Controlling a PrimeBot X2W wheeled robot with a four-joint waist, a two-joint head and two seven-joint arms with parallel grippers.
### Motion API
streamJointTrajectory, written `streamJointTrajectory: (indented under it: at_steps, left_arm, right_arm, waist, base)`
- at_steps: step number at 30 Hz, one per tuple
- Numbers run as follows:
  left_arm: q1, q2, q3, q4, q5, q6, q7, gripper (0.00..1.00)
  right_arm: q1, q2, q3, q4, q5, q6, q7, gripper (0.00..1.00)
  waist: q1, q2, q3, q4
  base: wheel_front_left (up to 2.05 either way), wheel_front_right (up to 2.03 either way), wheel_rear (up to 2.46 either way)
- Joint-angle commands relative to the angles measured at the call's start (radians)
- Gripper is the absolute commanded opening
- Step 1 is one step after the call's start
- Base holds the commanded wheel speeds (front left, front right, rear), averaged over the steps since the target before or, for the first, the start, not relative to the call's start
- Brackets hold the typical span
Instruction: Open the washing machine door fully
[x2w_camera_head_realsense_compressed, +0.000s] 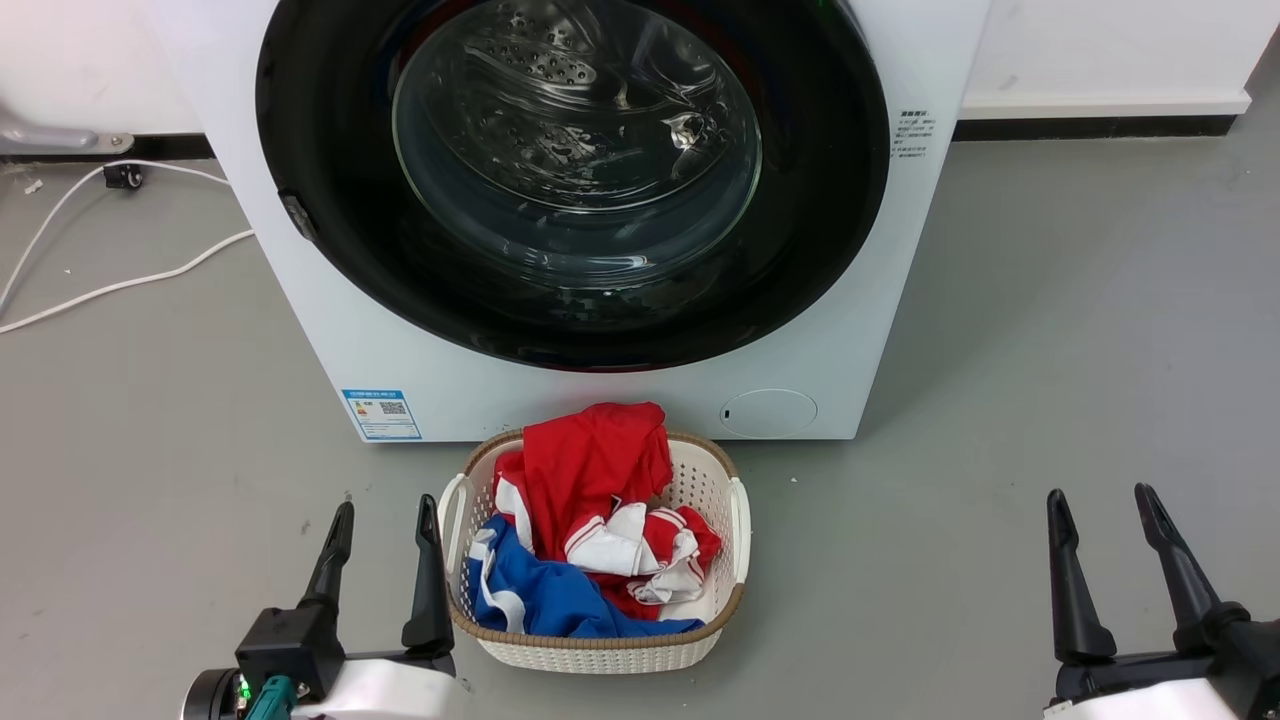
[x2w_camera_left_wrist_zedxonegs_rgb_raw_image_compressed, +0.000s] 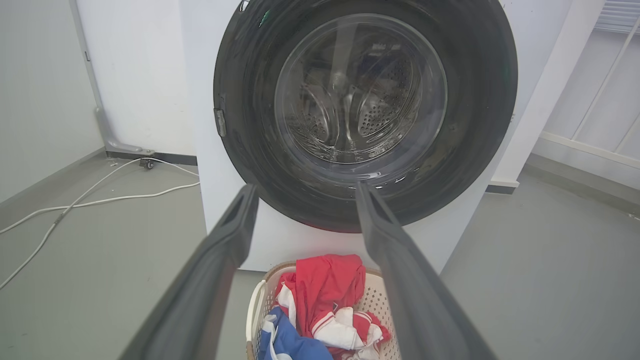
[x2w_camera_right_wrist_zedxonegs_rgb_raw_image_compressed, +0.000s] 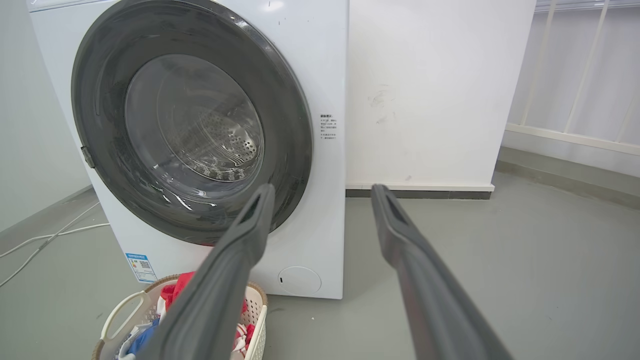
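Beside basket (x2w_camera_head_realsense_compressed: 600, 655), left tool (x2w_camera_head_realsense_compressed: 386, 508) spread, empty

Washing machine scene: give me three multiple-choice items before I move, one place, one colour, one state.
1. Where is the laundry basket relative to the washing machine? A on top; B on the floor in front; C behind.
2. What colour is the label sticker? A yellow; B green; C blue.
3. How is the washing machine door? A shut; B half open; C fully open.
Answers: B, the head view shows it just below the machine's front; C, it is blue with white panels; A, the black ring lies flush on the front.
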Motion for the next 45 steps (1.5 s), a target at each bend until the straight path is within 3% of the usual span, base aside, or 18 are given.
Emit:
streamJointTrajectory:
  at_steps: [1, 26, 27, 28, 29, 31, 36, 45]
  left_arm:
    - [0.008, 0.000, -0.002, 0.000, 0.015, 0.004, -0.009, 1.00]
    - [0.015, -0.001, -0.004, 0.023, 0.036, 0.020, -0.024, 1.00]
    - [0.016, -0.001, -0.004, 0.023, 0.035, 0.020, -0.024, 1.00]
    - [0.016, -0.001, -0.004, 0.022, 0.034, 0.021, -0.024, 1.00]
    - [0.018, -0.001, -0.003, 0.023, 0.034, 0.021, -0.024, 1.00]
    - [0.018, -0.001, -0.002, 0.024, 0.033, 0.021, -0.024, 1.00]
    - [0.019, -0.001, -0.001, 0.024, 0.034, 0.021, -0.024, 1.00]
    - [0.021, -0.001, 0.002, 0.026, 0.032, 0.023, -0.024, 1.00]
  right_arm:
    - [0.012, -0.003, -0.002, -0.009, -0.020, 0.002, -0.009, 1.00]
    - [0.021, -0.003, -0.005, 0.025, 0.001, 0.001, -0.024, 1.00]
    - [0.021, -0.003, -0.004, 0.025, 0.002, 0.001, -0.024, 0.94]
    - [0.019, -0.003, -0.004, 0.023, 0.003, 0.001, -0.024, 0.18]
    - [0.020, -0.003, 0.003, 0.022, 0.023, 0.001, -0.024, 0.00]
    - [0.019, -0.003, 0.002, 0.023, 0.079, 0.001, -0.024, 0.00]
    - [0.005, -0.003, 0.019, 0.033, 0.355, 0.001, -0.024, 0.00]
    - [0.008, -0.003, 0.050, 0.069, 0.968, 0.001, -0.023, 0.00]
  waist:
    - [0.0000, 0.0000, -0.001, 0.000]
    - [0.0000, 0.0000, -0.004, 0.002]
    - [0.0000, 0.0000, -0.004, 0.002]
    - [0.0000, 0.0000, -0.004, 0.002]
    - [0.0000, 0.0000, -0.005, 0.002]
    - [0.0000, 0.0000, -0.005, 0.002]
    - [0.0000, 0.0000, -0.006, 0.000]
    - [0.0000, 0.0000, -0.008, 0.001]
  base:
    - [0.00, 0.00, 0.00]
    - [0.00, 0.00, 0.00]
    - [0.00, 0.00, 0.00]
    - [0.00, 0.00, 0.00]
    - [0.00, 0.00, 0.00]
    - [0.00, 0.00, 0.00]
    - [0.00, 0.00, 0.00]
    - [0.00, 0.00, 0.00]
